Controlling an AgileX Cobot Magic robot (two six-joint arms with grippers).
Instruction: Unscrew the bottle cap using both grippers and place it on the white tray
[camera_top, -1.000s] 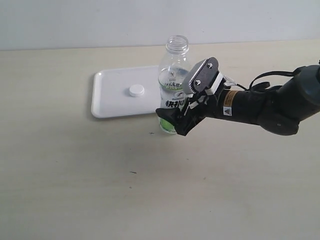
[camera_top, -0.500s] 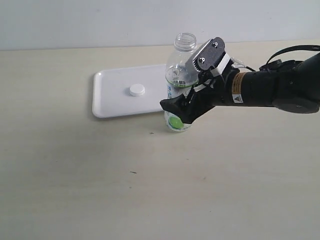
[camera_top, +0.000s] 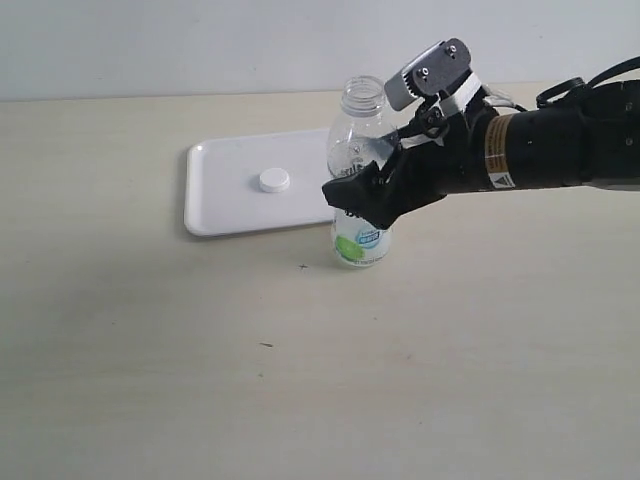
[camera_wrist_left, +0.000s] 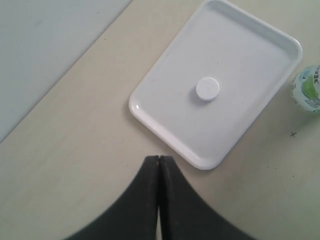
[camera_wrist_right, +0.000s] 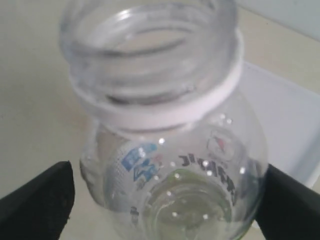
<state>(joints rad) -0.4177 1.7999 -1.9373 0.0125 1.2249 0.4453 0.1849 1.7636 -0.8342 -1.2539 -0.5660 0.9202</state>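
Exterior view puts the small round white bottle cap (camera_top: 273, 181) flat on the smooth, low-rimmed white tray (camera_top: 215, 205), so the task looks done; the clear plastic bottle (camera_top: 361, 104) stands uncapped just beside it between the wide-spread jaws of the right gripper (camera_top: 358, 195), and the left gripper (camera_wrist_left: 159, 158) is pinched shut, empty.

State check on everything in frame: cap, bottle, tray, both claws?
Small round white plastic cap: off the bottle, lying on the tray.
Clear plastic drink bottle: uncapped, standing on the table beside the tray.
Flat rectangular white plastic tray: holds only the cap.
Left claw: shut, empty.
Right claw: open, straddling the bottle.
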